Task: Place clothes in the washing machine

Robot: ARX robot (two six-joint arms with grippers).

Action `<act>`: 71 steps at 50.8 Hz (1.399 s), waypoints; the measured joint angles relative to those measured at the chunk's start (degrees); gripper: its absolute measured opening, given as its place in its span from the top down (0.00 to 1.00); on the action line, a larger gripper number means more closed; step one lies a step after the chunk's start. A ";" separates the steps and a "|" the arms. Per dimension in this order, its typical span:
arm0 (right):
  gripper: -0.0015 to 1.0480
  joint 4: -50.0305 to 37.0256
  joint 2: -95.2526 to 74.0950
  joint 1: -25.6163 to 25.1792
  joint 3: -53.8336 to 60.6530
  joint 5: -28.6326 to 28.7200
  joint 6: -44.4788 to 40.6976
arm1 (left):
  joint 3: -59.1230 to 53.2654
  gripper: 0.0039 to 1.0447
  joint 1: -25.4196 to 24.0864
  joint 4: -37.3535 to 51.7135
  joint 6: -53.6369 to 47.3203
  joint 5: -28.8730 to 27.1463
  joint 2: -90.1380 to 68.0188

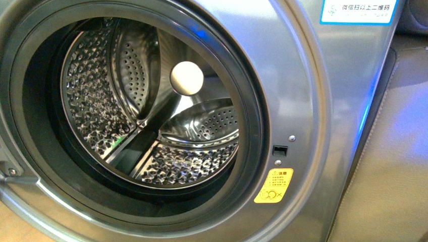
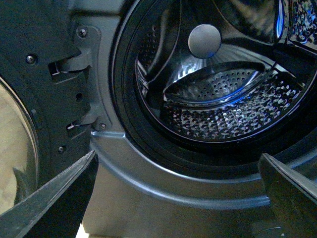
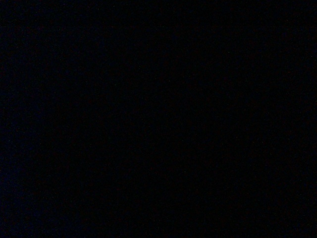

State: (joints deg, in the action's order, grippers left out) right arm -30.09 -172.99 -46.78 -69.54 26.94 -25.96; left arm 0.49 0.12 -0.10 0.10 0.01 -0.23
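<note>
The silver-grey washing machine (image 1: pixel 303 101) fills the front view, its round porthole open onto a dimpled steel drum (image 1: pixel 101 101) ringed by a dark rubber gasket (image 1: pixel 252 126). No clothes show in any view; the drum looks bare. In the left wrist view the same drum (image 2: pixel 223 104) lies beyond the machine's lower rim (image 2: pixel 158 183). My left gripper (image 2: pixel 181 193) hangs open just outside that rim, one dark finger (image 2: pixel 59 198) at each side and nothing between them. The right wrist view is dark, so my right gripper cannot be judged. Neither arm shows in the front view.
A yellow warning sticker (image 1: pixel 273 185) and the door latch slot (image 1: pixel 279 150) sit right of the porthole. A blue-white label (image 1: pixel 359 10) is at the top right. The opened door (image 2: pixel 20 144) and its hinge (image 2: pixel 74 64) stand at the left.
</note>
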 joint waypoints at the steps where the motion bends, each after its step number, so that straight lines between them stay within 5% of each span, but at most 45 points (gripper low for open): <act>1: 0.32 0.00 0.00 -0.15 -0.09 -0.04 0.02 | 0.00 0.06 0.00 0.00 0.00 0.00 0.00; 19: 0.83 -1.66 7.61 -2.05 7.58 -0.09 3.21 | 0.00 0.06 0.00 0.00 0.00 0.00 0.00; 36: 0.85 -0.68 24.44 -4.57 17.53 4.33 2.56 | 0.00 0.06 0.00 0.00 0.00 0.00 0.00; 71: 0.85 6.54 78.64 -4.90 34.32 25.35 9.31 | 0.00 0.06 -0.02 0.00 0.00 -0.02 0.00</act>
State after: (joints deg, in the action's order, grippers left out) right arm -23.55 -94.35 -51.68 -35.22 52.29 -16.64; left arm 0.49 0.10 -0.10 0.10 -0.01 -0.23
